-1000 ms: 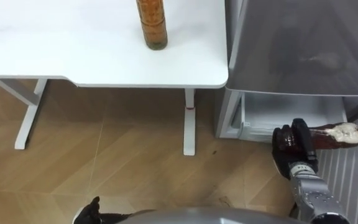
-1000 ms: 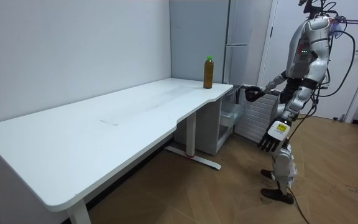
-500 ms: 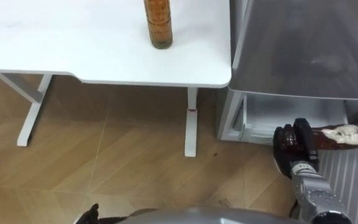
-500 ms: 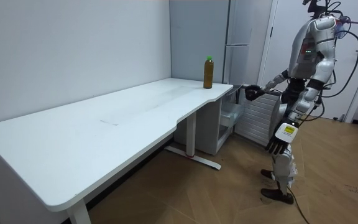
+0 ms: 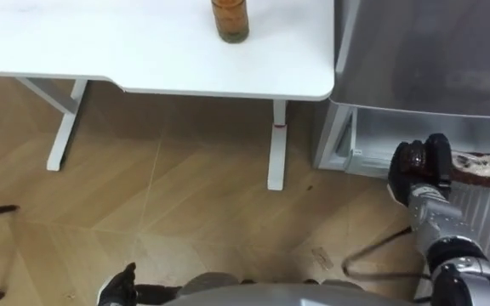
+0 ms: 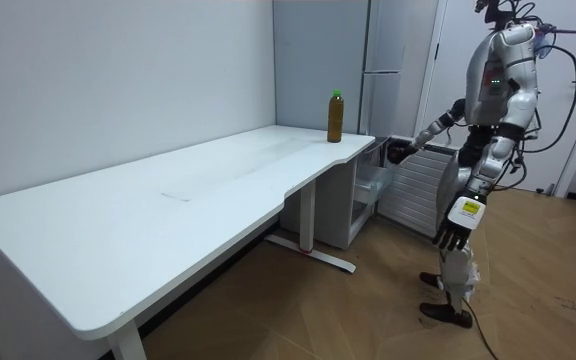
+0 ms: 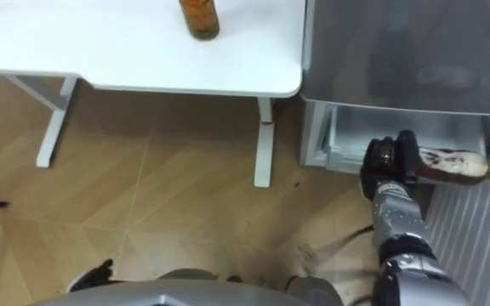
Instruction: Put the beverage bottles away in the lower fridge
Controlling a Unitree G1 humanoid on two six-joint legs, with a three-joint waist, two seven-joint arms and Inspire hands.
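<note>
Bottle of brown drink (image 7: pixel 449 164) lies sideways in the right hand (image 7: pixel 390 166), whose fingers wrap its lower body, just in front of the open lower fridge (image 7: pixel 337 136). Held by one end, it could tip or catch the compartment's edge. The left hand (image 6: pixel 456 220) hangs loose-fingered. A second bottle (image 5: pixel 230 19) stands on the surface (image 5: pixel 143 51), its top cut off. The fridge's interior is hard to make out.

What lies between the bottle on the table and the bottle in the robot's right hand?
Bare tabletop, then the grey fridge front, reaching to the held bottle; the right eye view shows it.
</note>
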